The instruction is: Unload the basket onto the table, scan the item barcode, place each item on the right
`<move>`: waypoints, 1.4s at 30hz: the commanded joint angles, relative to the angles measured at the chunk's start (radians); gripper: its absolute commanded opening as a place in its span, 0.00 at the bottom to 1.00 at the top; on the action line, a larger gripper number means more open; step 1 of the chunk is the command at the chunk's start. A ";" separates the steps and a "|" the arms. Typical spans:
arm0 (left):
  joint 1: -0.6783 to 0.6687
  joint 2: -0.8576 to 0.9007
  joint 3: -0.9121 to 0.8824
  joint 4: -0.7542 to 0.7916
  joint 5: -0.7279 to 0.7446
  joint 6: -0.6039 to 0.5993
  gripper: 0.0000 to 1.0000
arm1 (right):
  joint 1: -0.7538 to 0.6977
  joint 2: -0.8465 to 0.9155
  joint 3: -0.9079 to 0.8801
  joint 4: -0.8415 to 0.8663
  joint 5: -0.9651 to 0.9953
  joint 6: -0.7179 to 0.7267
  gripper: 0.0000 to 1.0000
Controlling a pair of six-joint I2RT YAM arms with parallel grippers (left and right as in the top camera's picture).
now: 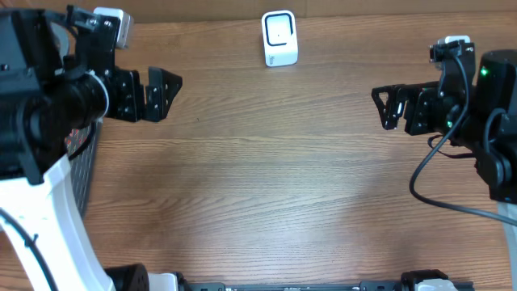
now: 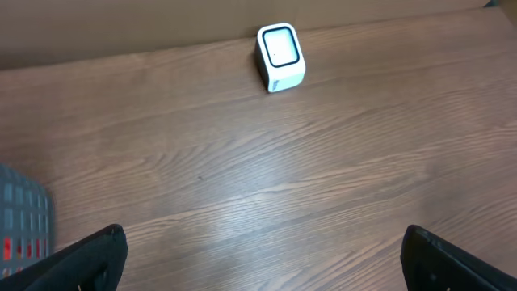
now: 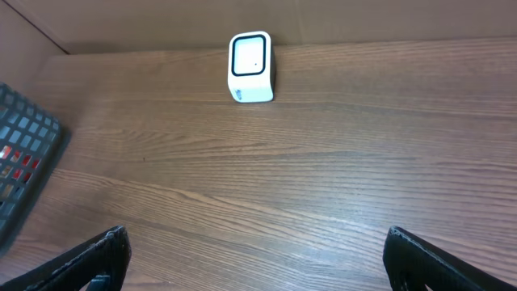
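A small white barcode scanner (image 1: 279, 38) with a dark-rimmed window stands at the table's far edge, also seen in the left wrist view (image 2: 279, 56) and the right wrist view (image 3: 250, 66). My left gripper (image 1: 166, 93) hovers at the left, open and holding nothing, its fingers spread wide over bare wood (image 2: 262, 267). At the right, my right gripper (image 1: 386, 107) is open too, with only tabletop between its fingers (image 3: 258, 263). Both point toward the middle, well short of the scanner. The item and its barcode are out of view.
A grey mesh basket (image 1: 81, 162) sits at the table's left edge under my left arm, with something red showing through its mesh (image 3: 20, 158). A cardboard wall runs behind the scanner. The wooden table (image 1: 266, 186) spans the space between the arms.
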 commanded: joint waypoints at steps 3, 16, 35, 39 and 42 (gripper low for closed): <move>0.042 0.032 0.022 0.051 -0.237 -0.135 1.00 | 0.002 0.014 0.021 0.025 -0.014 0.006 1.00; 0.695 0.124 0.021 0.140 -0.212 -0.312 0.93 | 0.002 0.042 0.021 0.051 -0.010 0.006 1.00; 0.775 0.517 -0.018 0.145 -0.243 -0.124 0.85 | 0.002 0.056 0.021 0.055 -0.007 0.006 1.00; 0.774 0.615 -0.018 0.121 -0.297 -0.135 0.81 | 0.002 0.056 0.021 0.056 -0.007 0.006 1.00; 0.771 0.669 -0.018 0.120 -0.322 -0.140 0.87 | 0.002 0.056 0.021 0.056 -0.007 0.006 1.00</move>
